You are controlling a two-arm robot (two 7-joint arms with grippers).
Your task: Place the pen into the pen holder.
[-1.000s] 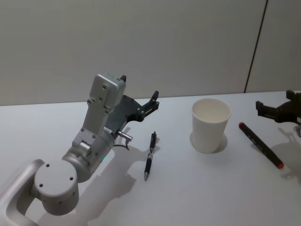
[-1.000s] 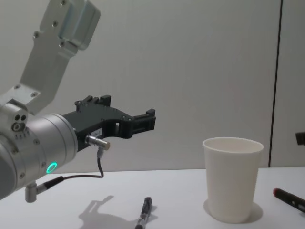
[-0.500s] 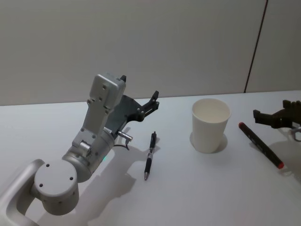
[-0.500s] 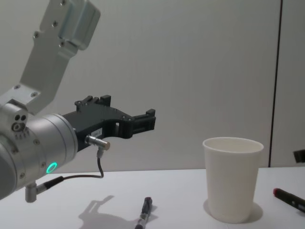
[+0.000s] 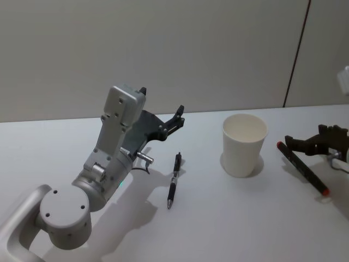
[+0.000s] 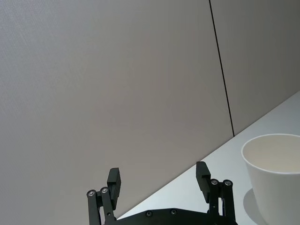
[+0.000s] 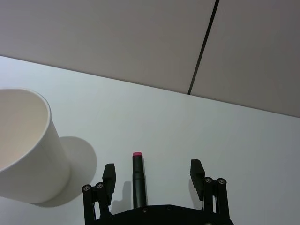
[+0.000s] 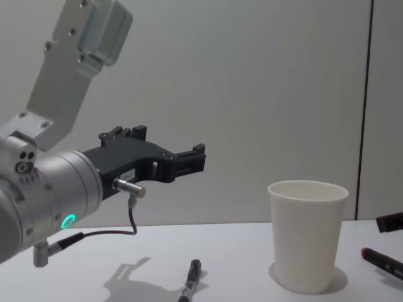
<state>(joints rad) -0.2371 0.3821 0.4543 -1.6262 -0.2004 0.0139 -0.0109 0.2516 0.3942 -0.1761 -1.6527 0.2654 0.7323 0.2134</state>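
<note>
The pen holder, a white paper cup (image 5: 244,144), stands upright on the white table (image 5: 245,218); it also shows in the chest view (image 8: 307,236) and both wrist views (image 7: 26,150) (image 6: 276,164). A black pen with red ends (image 5: 302,168) lies to the cup's right. My right gripper (image 5: 305,141) hovers open over the pen's far end, its fingers straddling the pen (image 7: 138,180) in the right wrist view (image 7: 153,172). A second black pen (image 5: 173,180) lies left of the cup. My left gripper (image 5: 162,101) hangs open above the table, left of that pen, holding nothing (image 6: 158,176).
A plain wall with a dark vertical seam (image 5: 297,52) rises behind the table. My left arm's grey wrist and elbow (image 5: 103,164) take up the near left. Bare tabletop lies in front of the cup and between the two pens.
My right gripper has moved left and down over the far end of the red-ended pen. The left arm, the cup and both pens have not moved.
</note>
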